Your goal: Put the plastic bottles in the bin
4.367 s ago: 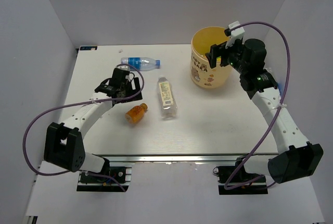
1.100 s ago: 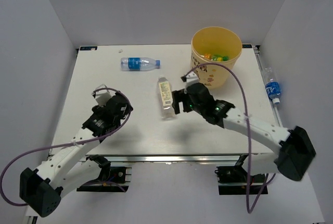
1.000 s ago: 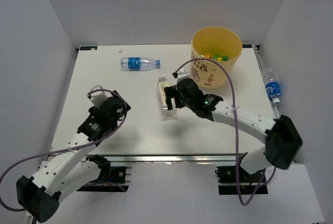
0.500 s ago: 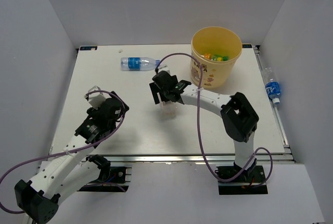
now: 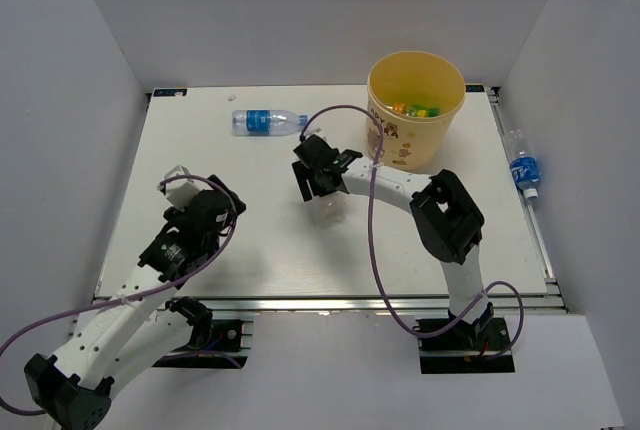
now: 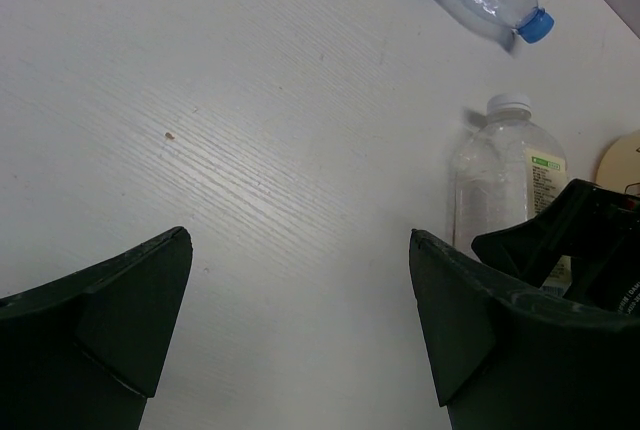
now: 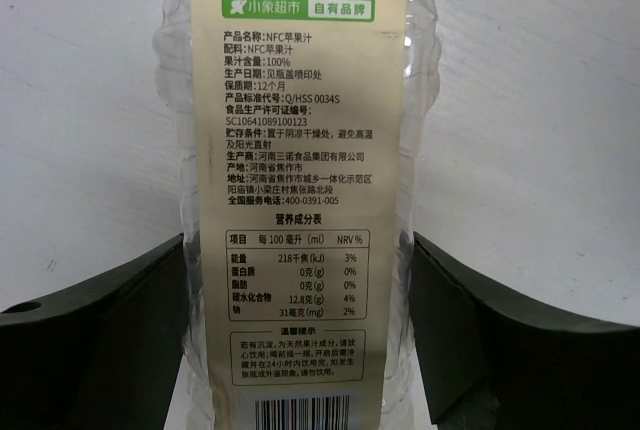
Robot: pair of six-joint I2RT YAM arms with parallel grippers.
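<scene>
Progress: partly done, small green and orange plastic bottles (image 5: 415,109) already inside round pale-yellow plastic bin (image 5: 410,147) at the counter's (image 5: 200,155) far-right corner | Right claw (image 5: 318,178): spread astride clear pale-labelled plastic bottle (image 7: 300,150) mid-counter, not yet gripping | Left claw (image 6: 298,280): spread, empty | Remaining: that bottle, clear blue-labelled plastic bottle (image 5: 265,122) by far edge, second blue-labelled bottle (image 5: 523,165) beyond right edge

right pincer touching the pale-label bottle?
Cannot tell. In the right wrist view the right pincer straddles the pale-label bottle, fingers level with its sides, with no clear gap or squeeze; the top view is too coarse.
</scene>
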